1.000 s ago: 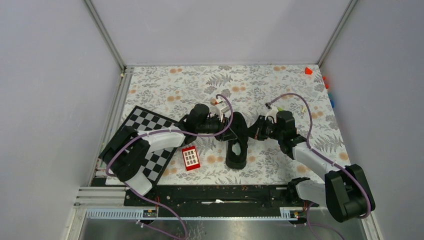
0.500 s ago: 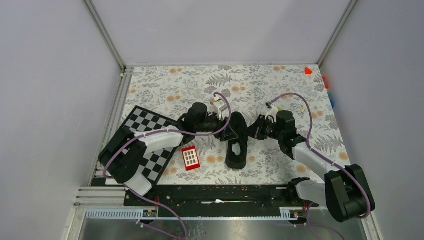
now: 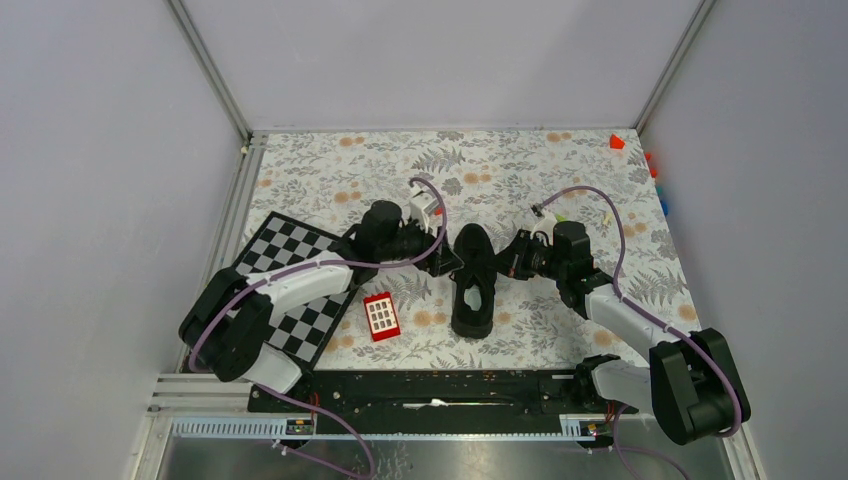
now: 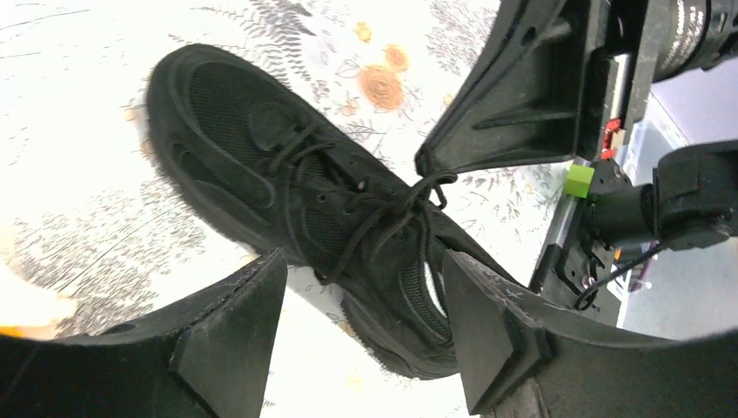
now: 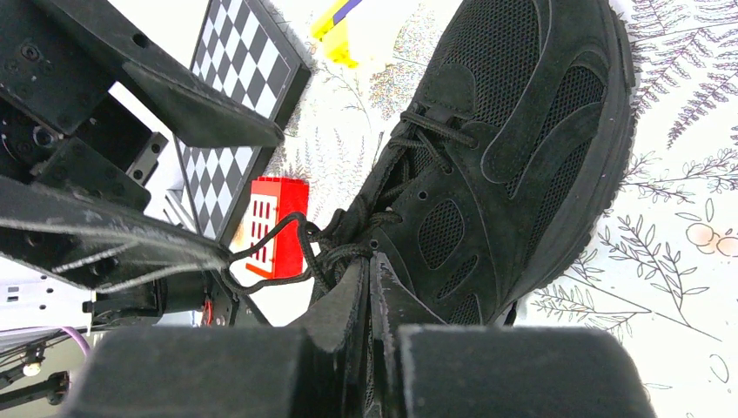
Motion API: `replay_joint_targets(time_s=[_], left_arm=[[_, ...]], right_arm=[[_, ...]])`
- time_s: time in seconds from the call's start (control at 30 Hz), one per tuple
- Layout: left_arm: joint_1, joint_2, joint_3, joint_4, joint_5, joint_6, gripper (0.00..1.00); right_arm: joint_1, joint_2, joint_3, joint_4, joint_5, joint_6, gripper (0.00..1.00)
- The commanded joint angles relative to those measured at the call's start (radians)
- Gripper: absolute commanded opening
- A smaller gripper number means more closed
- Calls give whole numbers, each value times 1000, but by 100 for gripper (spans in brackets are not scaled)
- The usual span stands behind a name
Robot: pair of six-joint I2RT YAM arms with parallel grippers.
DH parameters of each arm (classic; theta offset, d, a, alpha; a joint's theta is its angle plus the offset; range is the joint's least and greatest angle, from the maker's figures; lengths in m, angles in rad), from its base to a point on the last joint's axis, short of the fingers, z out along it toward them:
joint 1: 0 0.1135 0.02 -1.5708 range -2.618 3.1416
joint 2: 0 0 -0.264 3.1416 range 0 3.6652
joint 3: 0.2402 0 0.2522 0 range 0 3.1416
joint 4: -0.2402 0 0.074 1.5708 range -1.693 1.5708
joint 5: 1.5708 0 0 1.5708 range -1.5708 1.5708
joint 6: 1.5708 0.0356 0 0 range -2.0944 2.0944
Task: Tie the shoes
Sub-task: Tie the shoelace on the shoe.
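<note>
A black low-top shoe (image 3: 473, 285) lies mid-table, toe toward the far side, its thin laces loosely crossed over the tongue (image 4: 365, 209). My left gripper (image 3: 447, 262) sits just left of the shoe and stands open (image 4: 361, 326), nothing between its fingers (image 4: 231, 335). On the shoe's right side, my right gripper (image 3: 506, 264) is shut on a black lace (image 5: 370, 266). A slack loop of that lace (image 5: 270, 252) hangs off toward the left gripper. In the left wrist view the right gripper's fingertips (image 4: 435, 161) pinch the lace above the shoe's eyelets.
A red block (image 3: 381, 315) lies left of the shoe's heel, with a checkerboard (image 3: 300, 285) further left. Small coloured blocks (image 3: 617, 141) sit at the far right corner and along the right wall.
My left gripper has opened wide, let go of the lace and drawn back to the left, away from the shoe. The right gripper stays shut in place.
</note>
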Motion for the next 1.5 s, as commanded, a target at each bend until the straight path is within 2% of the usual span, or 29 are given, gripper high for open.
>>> replay_joint_targets(time_s=[0.0,0.17,0.47,0.77,0.9,1.03,1.1,1.2,1.47], left_arm=[[32,-70,-22,-12,-82,-37,70],[34,-78,-1,-96,-98,-102,70],[34,-90,-64,-1,29,-292,71],[31,-26,-69,108,129,-400,58],[14,16,-39,95,159,-396,54],[7,45,-15,48,155,-378,44],[6,47,-9,30,150,-366,30],[6,33,-12,33,129,-361,0],[25,-44,-52,73,-2,-362,0]], right_arm=[[-1,3,9,42,-7,6,0],[-2,5,11,40,-10,5,0],[-2,4,12,31,-11,3,0],[-2,6,13,31,-13,3,0],[-2,10,14,33,-13,2,0],[-1,10,17,34,-12,3,0],[-2,10,18,34,-12,2,0],[-1,10,18,34,-12,3,0],[-4,-27,1,30,31,14,0]])
